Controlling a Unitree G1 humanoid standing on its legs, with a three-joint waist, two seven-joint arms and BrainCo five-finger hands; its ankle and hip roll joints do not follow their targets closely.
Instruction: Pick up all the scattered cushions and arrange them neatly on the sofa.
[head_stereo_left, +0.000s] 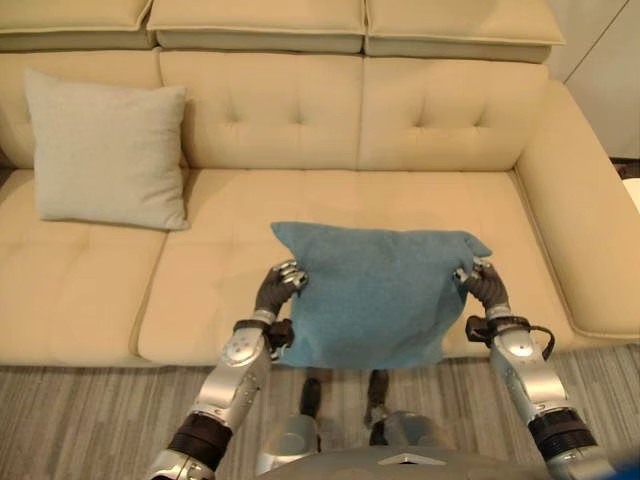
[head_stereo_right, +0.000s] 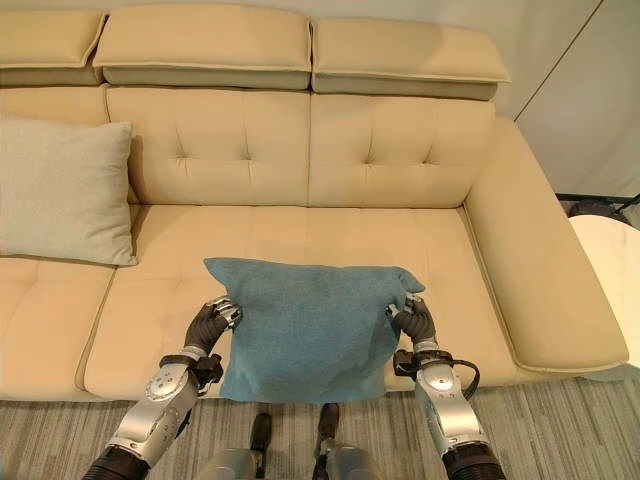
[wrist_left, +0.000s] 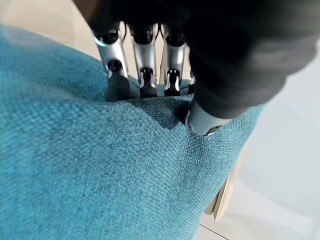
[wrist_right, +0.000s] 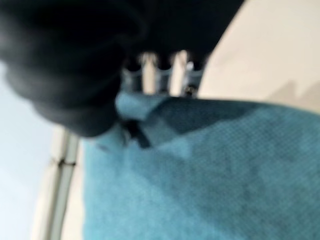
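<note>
Across the whole upper field: a cream three-seat sofa (head_stereo_left: 420, 120), tufted back, headrest pads on top, arm on the robot's right. Striped grey rug (head_stereo_left: 80, 400) along its front edge.

On the left seat, a pale grey cushion (head_stereo_left: 105, 150) stands leaning against the backrest, roughly upright, already placed.

In front of the middle seat, a teal cushion (head_stereo_left: 375, 295) hangs between both hands, its top edge over the seat's front half and its lower edge dropping past the seat front. It does not look set down yet.

Left robot hand (head_stereo_left: 280, 285): clamped on the cushion's upper left edge; the wrist view shows the fingers (wrist_left: 145, 75) dug into the fabric on one face and the thumb pressing from the other.

Right robot hand (head_stereo_right: 415, 320): pinching the upper right corner, fabric bunched under it.

Risks, as I judge them: both grips hold only bunched cloth at the corners, so the filling's weight could pull a corner free and tip the cushion onto the rug. Released this near the front edge, it may slide off or flop flat rather than stand against the backrest.
</note>
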